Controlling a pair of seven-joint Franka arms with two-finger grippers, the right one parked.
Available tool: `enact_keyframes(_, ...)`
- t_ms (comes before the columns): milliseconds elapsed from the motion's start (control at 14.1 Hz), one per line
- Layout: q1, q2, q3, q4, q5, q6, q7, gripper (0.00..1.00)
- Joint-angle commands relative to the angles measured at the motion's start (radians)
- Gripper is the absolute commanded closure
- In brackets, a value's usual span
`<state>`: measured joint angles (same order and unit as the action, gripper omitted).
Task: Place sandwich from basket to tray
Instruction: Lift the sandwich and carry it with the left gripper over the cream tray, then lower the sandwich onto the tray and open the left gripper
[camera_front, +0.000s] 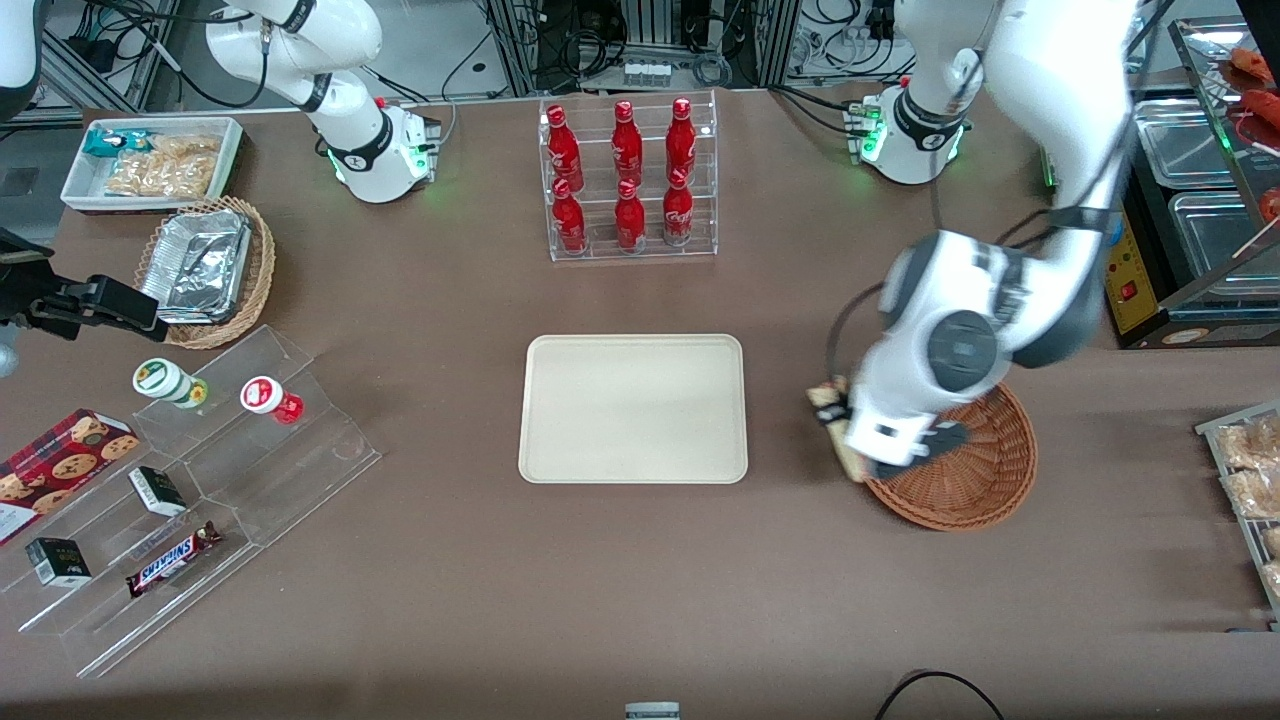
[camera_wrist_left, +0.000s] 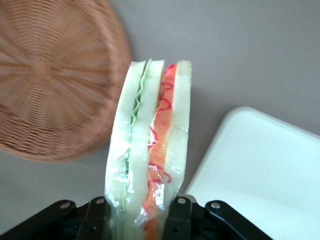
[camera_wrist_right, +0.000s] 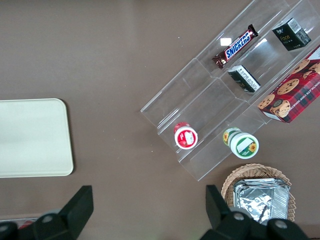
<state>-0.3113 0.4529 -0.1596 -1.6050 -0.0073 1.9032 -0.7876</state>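
Note:
My left gripper (camera_front: 838, 432) is shut on the sandwich (camera_wrist_left: 150, 145), a wedge of white bread with green, orange and red filling in clear wrap, and holds it above the table. In the front view the sandwich (camera_front: 830, 400) peeks out beside the arm at the rim of the reddish-brown wicker basket (camera_front: 975, 470), on the side toward the tray. The basket (camera_wrist_left: 50, 75) looks empty in the left wrist view. The cream-beige tray (camera_front: 633, 408) lies flat and bare at the table's middle; its corner (camera_wrist_left: 260, 170) shows just past the sandwich.
A clear rack of red bottles (camera_front: 628, 175) stands farther from the front camera than the tray. Toward the parked arm's end are a tan basket with foil containers (camera_front: 205, 268), a white snack bin (camera_front: 150, 162) and clear stepped shelves (camera_front: 200, 500) with small goods. A rack of packaged snacks (camera_front: 1250, 480) sits at the working arm's end.

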Motion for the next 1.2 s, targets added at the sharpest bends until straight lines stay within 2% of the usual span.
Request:
enact_keyframes(0,-0.132,0.108,0.014,0.121,0.007,-0.020,-0.015,0.67)
enact_keyframes(141,-0.211,0.182,0.014,0.198,0.007,-0.013,-0.021,0.67)
enact_keyframes(495,-0.334,0.380,0.014,0.401,0.006,0.051,-0.013,0.67)
enact_keyframes(707,-0.374,0.440,0.012,0.409,-0.002,0.125,-0.024,0.66)
enact_keyframes(1131,-0.400,0.472,0.014,0.405,0.001,0.126,-0.051,0.61)
